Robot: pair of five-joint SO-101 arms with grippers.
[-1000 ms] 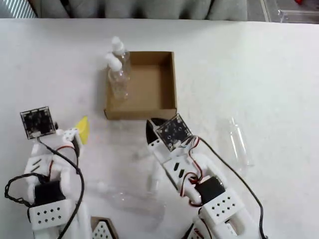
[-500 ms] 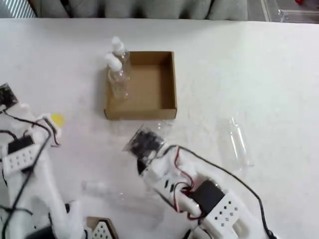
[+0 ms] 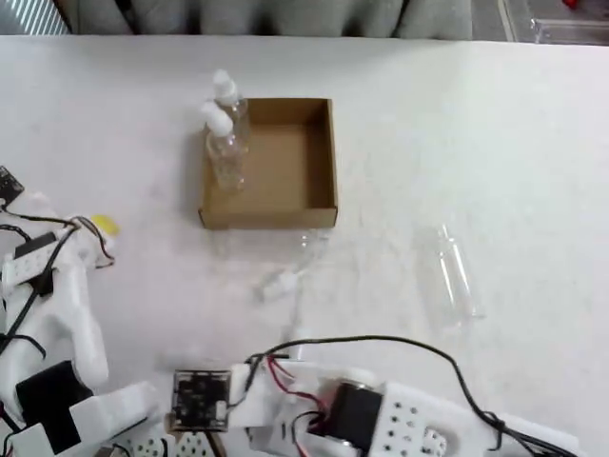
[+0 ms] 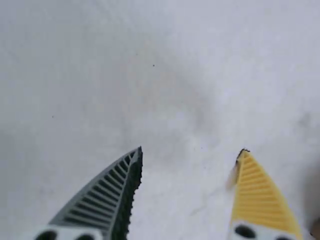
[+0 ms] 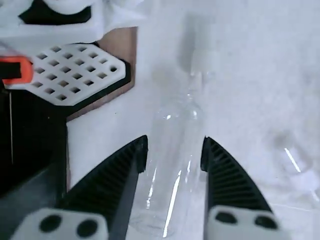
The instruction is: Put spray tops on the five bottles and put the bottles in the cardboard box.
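Right claw [image 5: 173, 143]: open, astride lying bottle [image 5: 175, 120]
Left claw [image 4: 191, 151]: open, over table [image 4: 150, 50]
Box [image 3: 331, 152]: two topped bottles [image 3: 226, 143] in
Outstanding: three

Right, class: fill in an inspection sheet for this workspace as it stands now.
Surface: white table.
Job's things: cardboard box; rear bottle and front bottle, both topped, upright at its left wall; right bottle, middle bottle and near bottle lying on the table.
Clutter: nothing seen.
Grippers: left gripper open over bare table; right gripper open, straddling near bottle.
Cables: wires looped over the right arm.
Surroundings: grey shapes past the far edge.
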